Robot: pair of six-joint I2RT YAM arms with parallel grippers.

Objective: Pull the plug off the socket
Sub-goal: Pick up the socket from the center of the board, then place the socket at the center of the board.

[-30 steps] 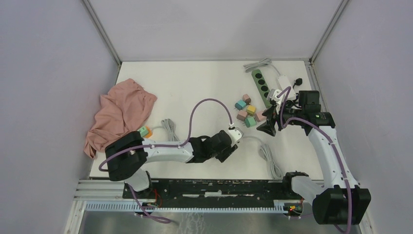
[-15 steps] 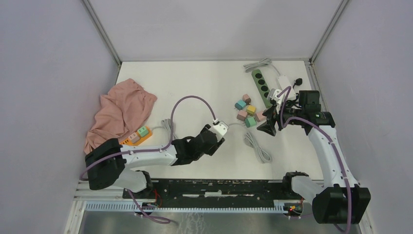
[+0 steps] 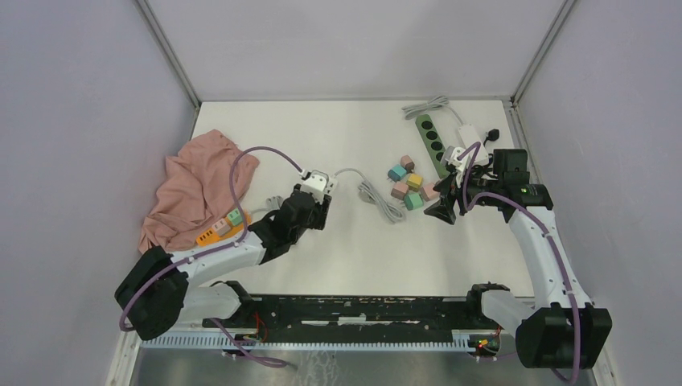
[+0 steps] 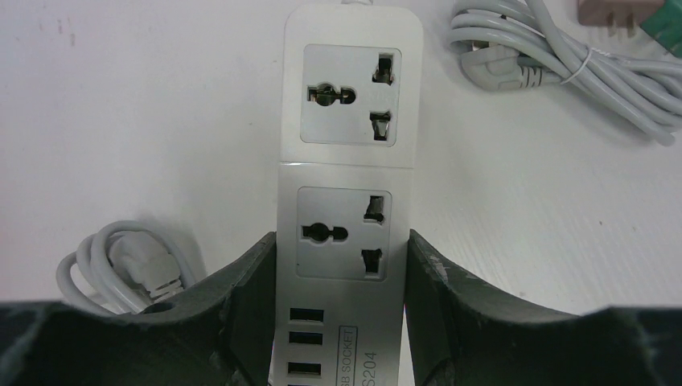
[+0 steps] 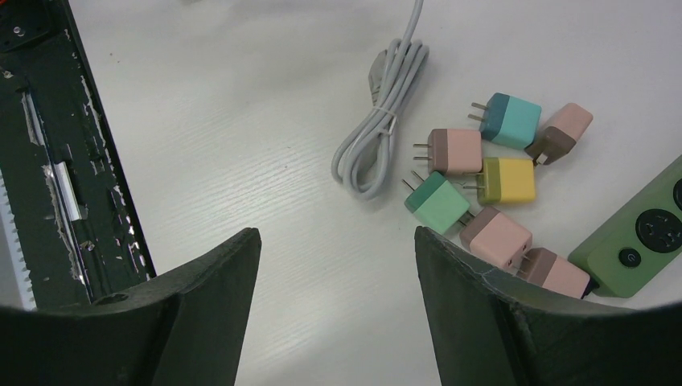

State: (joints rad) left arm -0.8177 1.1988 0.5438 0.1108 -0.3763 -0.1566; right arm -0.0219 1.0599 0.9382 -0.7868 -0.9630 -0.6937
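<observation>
My left gripper (image 3: 309, 206) is shut on a white power strip (image 3: 317, 182) and holds it by its long sides. In the left wrist view the strip (image 4: 347, 96) shows two bare universal outlets and a row of USB ports, with the fingers (image 4: 249, 305) pressed on either side and no plug in it. An orange strip (image 3: 214, 233) by the cloth carries a green plug (image 3: 236, 216) and a pink plug (image 3: 221, 227). My right gripper (image 3: 444, 207) is open and empty above the table, beside several loose coloured plugs (image 5: 457, 151).
A pink cloth (image 3: 197, 186) lies at the left. A green power strip (image 3: 430, 143) lies at the back right, next to the loose plugs (image 3: 410, 183). The white strip's coiled cable (image 3: 378, 198) trails mid-table. Another coiled cable (image 4: 129, 265) lies by the left finger.
My left arm has swung left and farther from the bases, dragging the white strip and its cable from the front centre towards the cloth. The right arm has not moved.
</observation>
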